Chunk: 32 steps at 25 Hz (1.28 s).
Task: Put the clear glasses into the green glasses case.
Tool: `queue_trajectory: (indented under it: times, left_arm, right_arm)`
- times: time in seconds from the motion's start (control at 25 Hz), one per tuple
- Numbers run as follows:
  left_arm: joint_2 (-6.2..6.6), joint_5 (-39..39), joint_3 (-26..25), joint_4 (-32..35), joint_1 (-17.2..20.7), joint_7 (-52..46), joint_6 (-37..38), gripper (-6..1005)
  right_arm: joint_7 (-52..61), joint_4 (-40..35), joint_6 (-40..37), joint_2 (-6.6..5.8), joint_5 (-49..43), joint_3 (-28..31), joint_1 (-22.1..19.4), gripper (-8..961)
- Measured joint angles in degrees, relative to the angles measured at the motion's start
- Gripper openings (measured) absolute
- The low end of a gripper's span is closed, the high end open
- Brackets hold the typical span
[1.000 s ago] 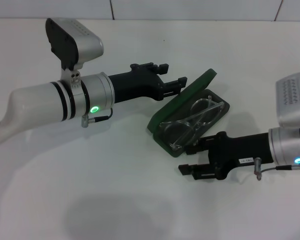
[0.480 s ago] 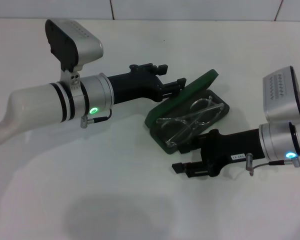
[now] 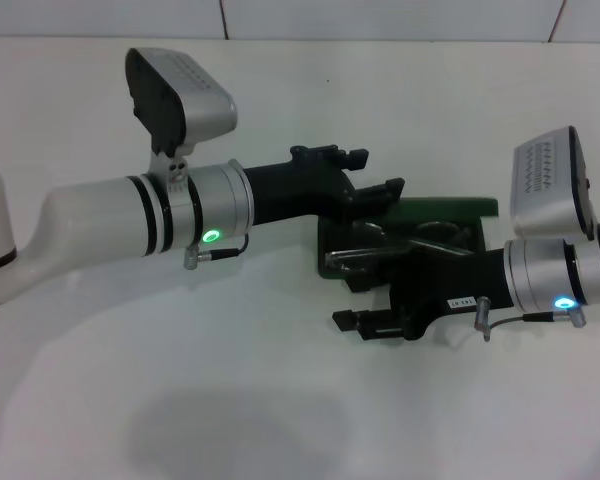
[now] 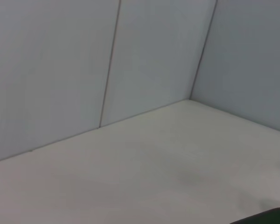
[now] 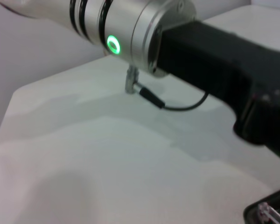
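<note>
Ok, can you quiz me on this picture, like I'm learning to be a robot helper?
1. True or false: the clear glasses lie on the table outside the green glasses case.
2. The left hand and the right hand are on opposite sides of the case. Which one is nearer the robot's body? A) left B) right C) both the same
3. Fill in: the light ring on the left arm glows ____.

Key: 1 false, they are inside the case. 2 B. 3 green.
</note>
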Motion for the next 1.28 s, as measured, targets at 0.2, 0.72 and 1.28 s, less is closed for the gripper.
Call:
queue_trajectory:
  times: [0.2,0.72,1.28]
  left_arm:
    - [-0.03,-0.7,1.4,-0.4,0.3,0.3,-0.2,666]
    - [0.05,-0.7,1.5,-0.2,1.9,1.3,-1.2,666]
    - [0.28,-0.6,1.2,0.1,4.2,2.8,-1.8,666]
  right_arm:
    - [-0.6,-0.5,0.6,0.0,1.4,-0.2,-0.5,564]
    - [-0.8,-1.2,-8.8,-0.74,1.4,0.0,-1.2,566]
    - [-1.0,-14.9,-22.4,-5.9,0.4,14.2,-16.1,569]
